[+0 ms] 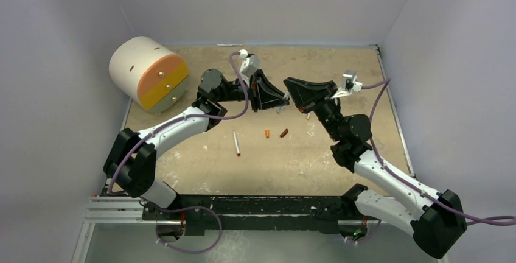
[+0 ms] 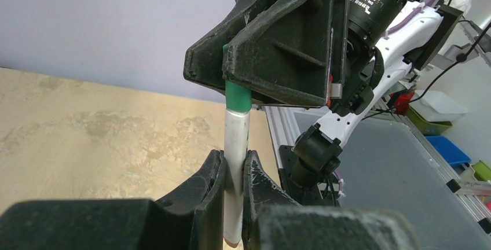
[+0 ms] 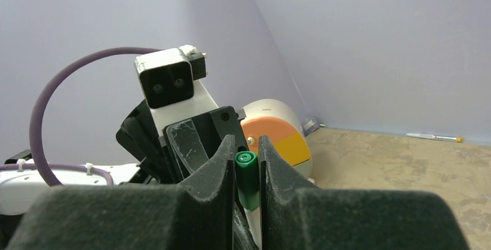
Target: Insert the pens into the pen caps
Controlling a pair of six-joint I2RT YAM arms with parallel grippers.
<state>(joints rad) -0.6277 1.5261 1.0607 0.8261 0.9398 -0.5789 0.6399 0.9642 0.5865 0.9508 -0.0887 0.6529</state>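
Seen from above, 2 arms reach over a tan bench and meet near its middle. At far left a white drum with an orange and yellow face lies on its side. To its right, 1 loose pen, white with a red end, lies flat on the bench. Next come an orange cap and, just beside it, a dark red-brown cap, apart from each other and from the pen.

Above these caps the 2 hands meet tip to tip. The left hand is closed narrow around the barrel of a white pen, which stands upright between its fingers. A green cap sits at the pen's top end, touching the barrel. The right hand comes from the opposite side and is clamped narrow on that green cap, whose round end shows between its fingers. How far the pen sits inside the cap cannot be told.

Further right, a white pen with a yellow-orange end lies on the bench under the right arm. The right wrist view shows another pen, yellow-ended, lying by the far wall.
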